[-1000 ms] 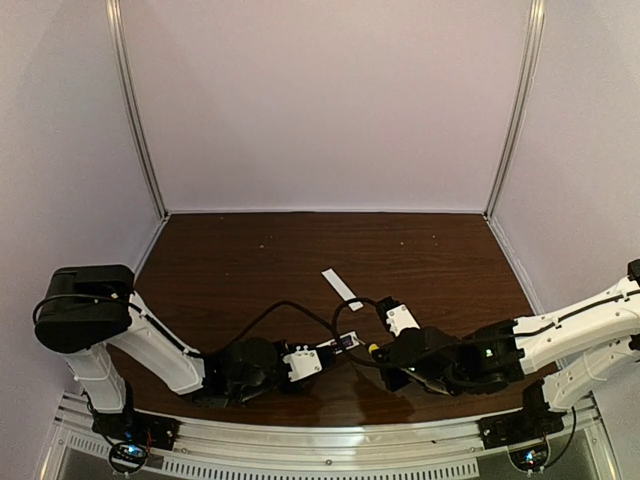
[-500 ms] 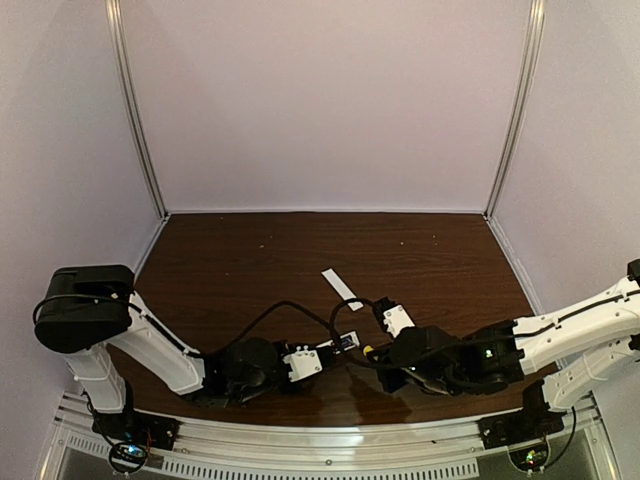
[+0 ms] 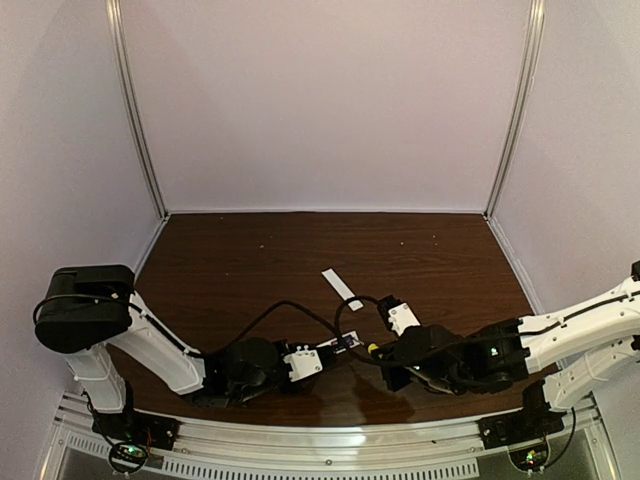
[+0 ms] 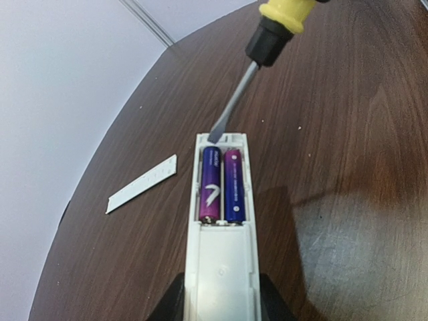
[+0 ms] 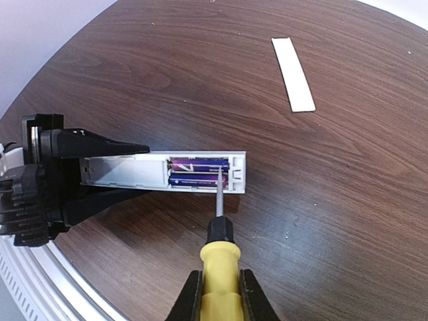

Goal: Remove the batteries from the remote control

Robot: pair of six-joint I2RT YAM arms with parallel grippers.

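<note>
Left tool [image 4: 221, 309]: fingers closed against the two long sides of the remote control [image 4: 221, 264], pinching it at its near end. The white bar sticks straight out from the tool, recess side up. I cannot tell whether its far end rests on the bench [image 4: 354, 140] or hangs just above it.

Batteries [image 4: 223, 184]: both seated in the recess at the far end of the bar, side by side with a narrow gap between them, lying lengthwise. In my left wrist view the left one reads purple with a pale mark and the right one bluer. Silvery ends show at the near end of the recess. The flat white section of the bar runs from there back to my fingers.

Right tool [image 5: 219, 301]: pressed onto the yellow handle of the screwdriver [image 5: 219, 257], one finger on each side. The black collar and grey shaft point away from the tool, towards the bar. The blade tip sits at the far end of the recess, at the end of the purple battery. It is at the battery's end face, but I cannot tell whether it is touching or wedged in.

Cover strip [image 5: 293, 65]: thin, flat and white, lying on the bench well apart from the bar and beyond it. Nothing touches it.

Top view: both arms low and reaching inward, with the tools meeting near the middle of the near half of the bench. A black cable loops between them.
</note>
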